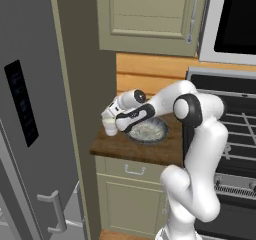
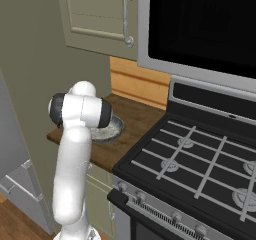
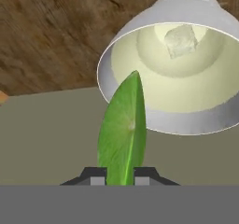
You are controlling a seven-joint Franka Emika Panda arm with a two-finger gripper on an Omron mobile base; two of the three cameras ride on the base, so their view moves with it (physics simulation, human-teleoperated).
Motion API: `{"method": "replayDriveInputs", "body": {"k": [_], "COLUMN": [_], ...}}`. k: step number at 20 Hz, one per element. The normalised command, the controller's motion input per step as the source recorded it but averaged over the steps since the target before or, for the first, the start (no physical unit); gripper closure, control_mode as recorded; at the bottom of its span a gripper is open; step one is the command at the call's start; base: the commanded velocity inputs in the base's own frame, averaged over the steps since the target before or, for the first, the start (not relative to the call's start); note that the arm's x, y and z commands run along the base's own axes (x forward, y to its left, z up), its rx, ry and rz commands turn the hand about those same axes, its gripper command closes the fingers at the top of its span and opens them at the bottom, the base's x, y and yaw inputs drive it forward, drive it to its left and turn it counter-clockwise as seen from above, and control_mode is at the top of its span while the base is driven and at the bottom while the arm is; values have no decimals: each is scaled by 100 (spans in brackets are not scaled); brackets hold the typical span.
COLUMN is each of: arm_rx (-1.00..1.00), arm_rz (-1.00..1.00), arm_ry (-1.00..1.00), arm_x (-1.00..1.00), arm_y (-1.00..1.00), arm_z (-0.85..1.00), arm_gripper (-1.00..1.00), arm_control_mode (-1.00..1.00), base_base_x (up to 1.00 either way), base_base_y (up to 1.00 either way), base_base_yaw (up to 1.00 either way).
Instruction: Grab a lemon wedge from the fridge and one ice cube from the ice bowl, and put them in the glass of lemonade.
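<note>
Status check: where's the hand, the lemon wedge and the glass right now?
Hand shut on lemon wedge. Wedge poised at rim of glass of lemonade, not in yet. Ice cube already inside. Nothing blocking.

Two base views flanking the arm, sharing the counter (image 1: pixel 150 151), hand view close above it

The lemon wedge (image 3: pixel 122 129) is bright green, thin and pointed, standing on its edge just before the glass of lemonade (image 3: pixel 140 45). The glass is whitish with pale yellow inside, and one ice cube (image 3: pixel 180 40) lies in it. The grey speckled ice bowl (image 1: pixel 147 130) stands beside it on the wooden counter (image 1: pixel 135 149). The grey fridge (image 1: pixel 35 134) is at the left.
</note>
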Motion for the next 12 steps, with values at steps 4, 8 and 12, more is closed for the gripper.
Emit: {"method": "replayDriveInputs", "body": {"k": [4,8,12], "arm_rx": [-2,0,-1], "arm_rz": [0,0,0], "arm_ry": [0,0,0], "arm_x": [22,8,-19], "arm_y": [-30,-4,0], "arm_z": [-34,-14,14], "arm_gripper": [100,100,100], "arm_control_mode": [-100,-100,-100], "base_base_x": [0,0,0], "base_base_y": [0,0,0], "base_base_yaw": [0,0,0]}}
